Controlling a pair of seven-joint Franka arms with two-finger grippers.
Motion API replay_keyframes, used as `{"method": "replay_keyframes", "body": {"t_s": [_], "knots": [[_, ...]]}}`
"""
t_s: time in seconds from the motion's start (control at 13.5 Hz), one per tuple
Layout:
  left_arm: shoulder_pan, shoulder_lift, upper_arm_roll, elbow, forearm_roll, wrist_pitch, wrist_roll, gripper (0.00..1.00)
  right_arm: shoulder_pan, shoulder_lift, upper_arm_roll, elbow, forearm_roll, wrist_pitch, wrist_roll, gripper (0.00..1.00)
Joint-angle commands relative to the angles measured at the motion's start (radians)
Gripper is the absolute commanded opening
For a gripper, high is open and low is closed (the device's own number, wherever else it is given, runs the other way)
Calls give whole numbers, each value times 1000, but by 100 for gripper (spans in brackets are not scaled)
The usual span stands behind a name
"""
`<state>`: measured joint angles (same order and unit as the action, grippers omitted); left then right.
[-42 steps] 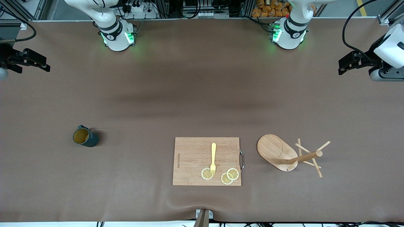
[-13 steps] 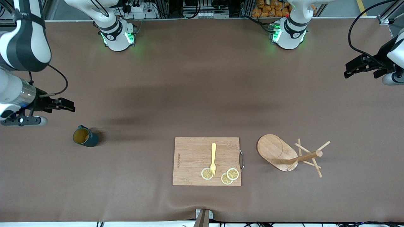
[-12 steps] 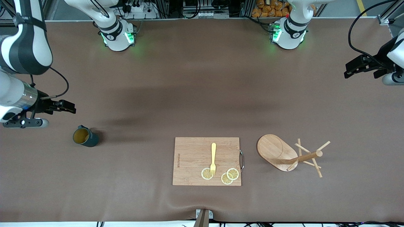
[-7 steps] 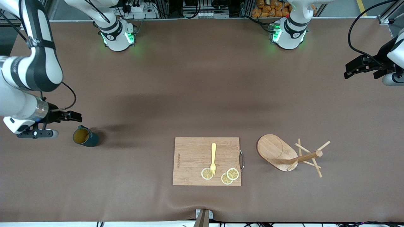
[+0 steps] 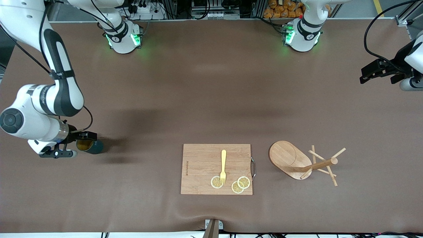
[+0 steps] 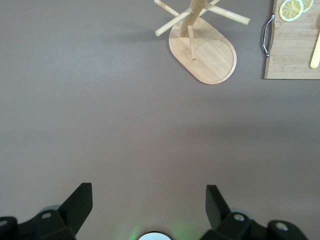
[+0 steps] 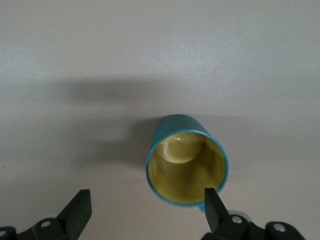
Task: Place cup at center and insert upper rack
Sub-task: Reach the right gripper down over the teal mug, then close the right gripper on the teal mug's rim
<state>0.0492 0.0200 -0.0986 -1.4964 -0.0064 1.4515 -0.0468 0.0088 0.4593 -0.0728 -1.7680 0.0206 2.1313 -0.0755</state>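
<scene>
Right tool point(image 5: 86, 138) hangs wide over upright cup point(image 7: 187, 159) (rim accessible for grasping); left tool point(image 6: 149, 200), wide, waits.

Both arms are glossy white with black joint bands and black cables, green lights glowing at their bases, ending in black two-finger grippers.

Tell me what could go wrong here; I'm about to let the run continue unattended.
The right claw is open and off-centre to the cup: one finger is still above the rim and may tip it. The upper rack stands upright, pegs splayed, awkward for the left claw.
</scene>
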Motion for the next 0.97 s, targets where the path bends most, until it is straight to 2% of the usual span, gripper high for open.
{"method": "replay_keyframes", "body": {"t_s": [0.0,0.52,0.67,0.89], "knots": [[3,8,-1,15,-21,3,-10,100,-21,45,11,13,12,44,8,100],[6,-5,3,15,-21,1,-8,100,-12,96,11,13,12,91,10,100],[6,-5,3,15,-21,1,-10,100,-6,96,11,13,13,91,10,82],[6,-6,3,15,-21,0,-5,100,7,96,11,13,12,87,8,41]]}}
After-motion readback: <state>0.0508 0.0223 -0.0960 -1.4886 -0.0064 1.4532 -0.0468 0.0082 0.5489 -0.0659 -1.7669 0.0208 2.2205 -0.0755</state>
